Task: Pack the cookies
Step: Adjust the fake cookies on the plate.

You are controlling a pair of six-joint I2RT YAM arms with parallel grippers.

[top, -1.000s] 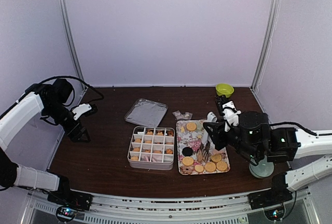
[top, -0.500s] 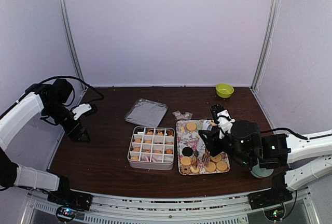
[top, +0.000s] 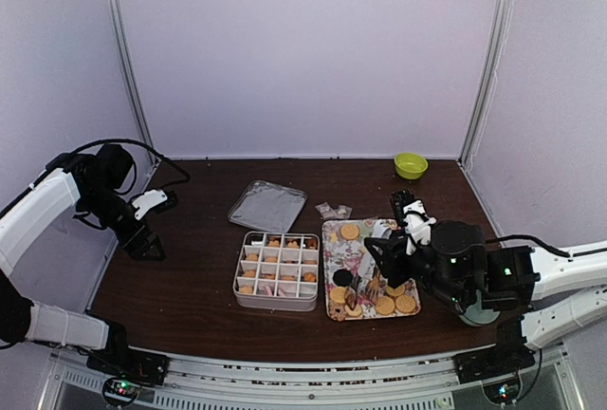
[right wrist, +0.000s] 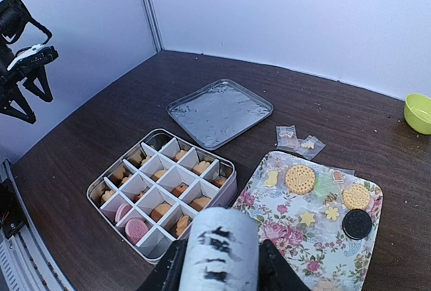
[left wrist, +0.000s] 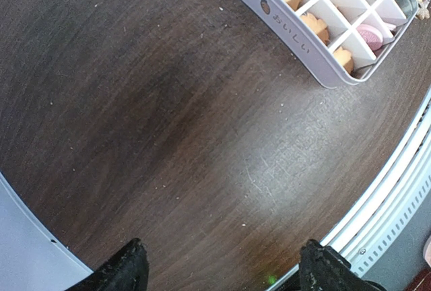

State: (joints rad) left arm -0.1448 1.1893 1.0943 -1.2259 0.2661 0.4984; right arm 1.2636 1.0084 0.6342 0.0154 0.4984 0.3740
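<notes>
Right tool (right wrist: 221,271) swung left over the floral rectangular tray (right wrist: 283,232), pinching grey metal tongs (right wrist: 222,237). Small round cookies (right wrist: 300,178) lay flat there, faces up, with more in the white divided box (left wrist: 296,35). Left tool (left wrist: 225,267) was spread.

Left gripper (left wrist: 222,272) wide open well above the table; right gripper (right wrist: 222,267) clamped, angled downward.

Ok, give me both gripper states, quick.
Left gripper: open, empty.
Right gripper: closed on tongs.

Soft, even light — pale glare on the table (left wrist: 269,176), 2 wrist views bowed at edges.
</notes>
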